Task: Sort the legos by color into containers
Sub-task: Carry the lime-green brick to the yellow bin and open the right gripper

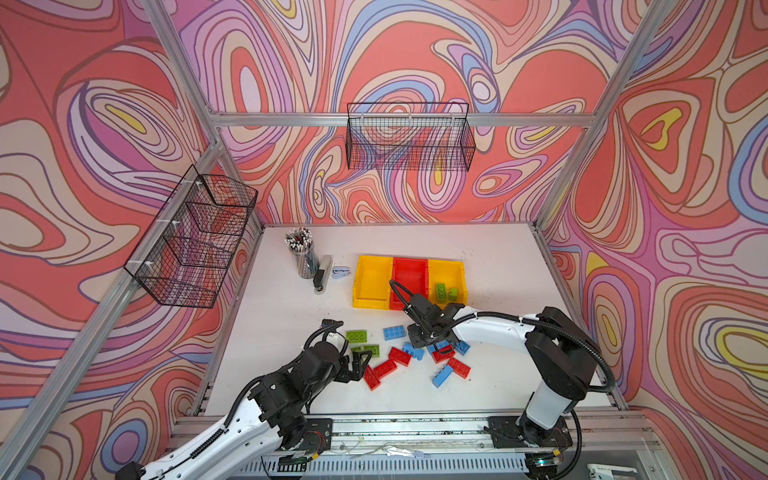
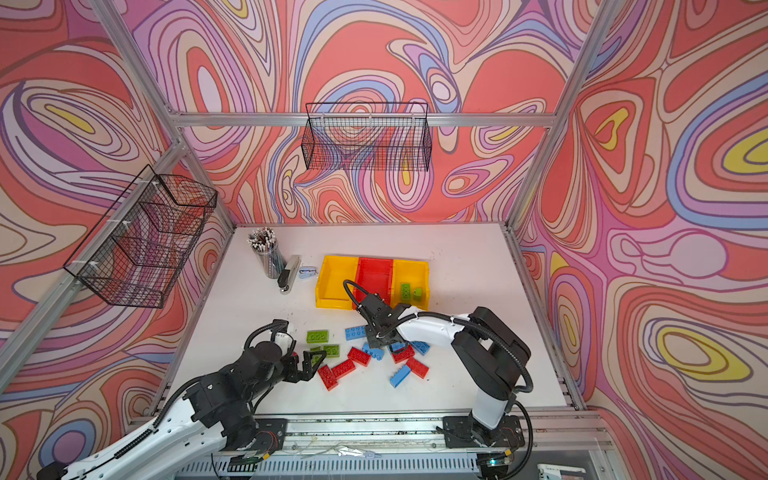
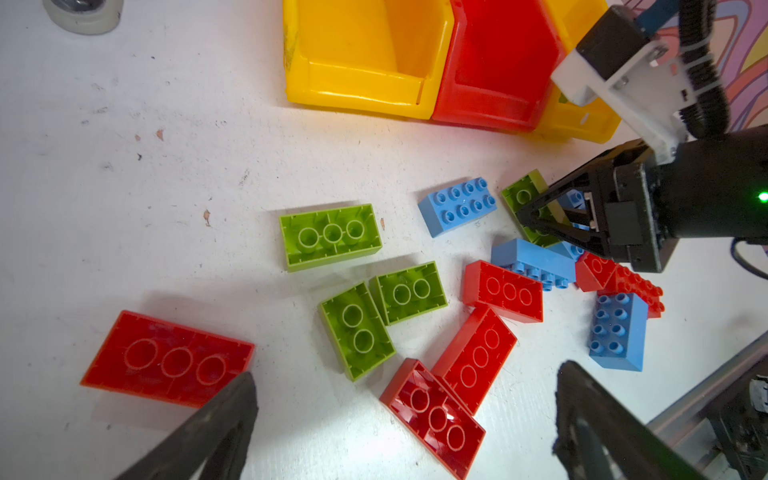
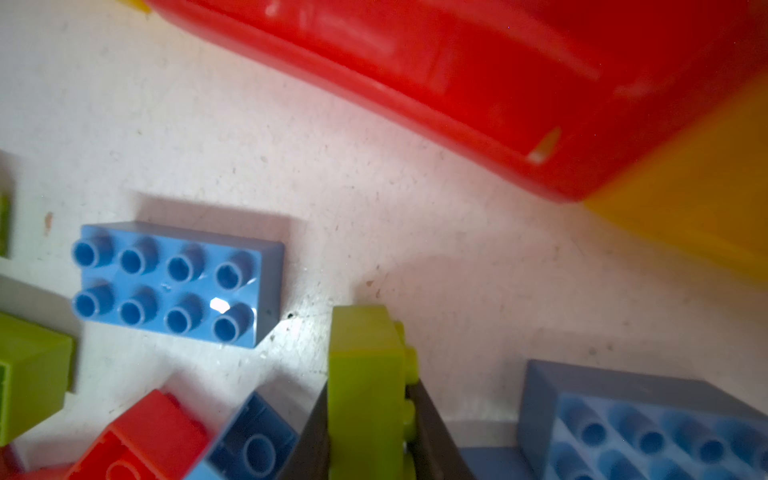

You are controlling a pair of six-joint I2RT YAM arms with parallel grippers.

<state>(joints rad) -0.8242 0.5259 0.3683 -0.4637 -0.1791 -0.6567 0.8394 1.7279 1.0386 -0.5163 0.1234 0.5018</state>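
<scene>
My right gripper is shut on a lime green lego, held on edge just above the table. In the left wrist view this gripper pinches the green lego beside a blue one. My left gripper is open over a red lego and holds nothing. Red, blue and green legos lie scattered in both top views, such as a green one and a red one. The containers are a yellow bin, a red bin and a yellow bin that holds two green legos.
A clear cup of pens, a stapler and a small blue staple remover stand left of the bins. Black wire baskets hang on the back wall and the left wall.
</scene>
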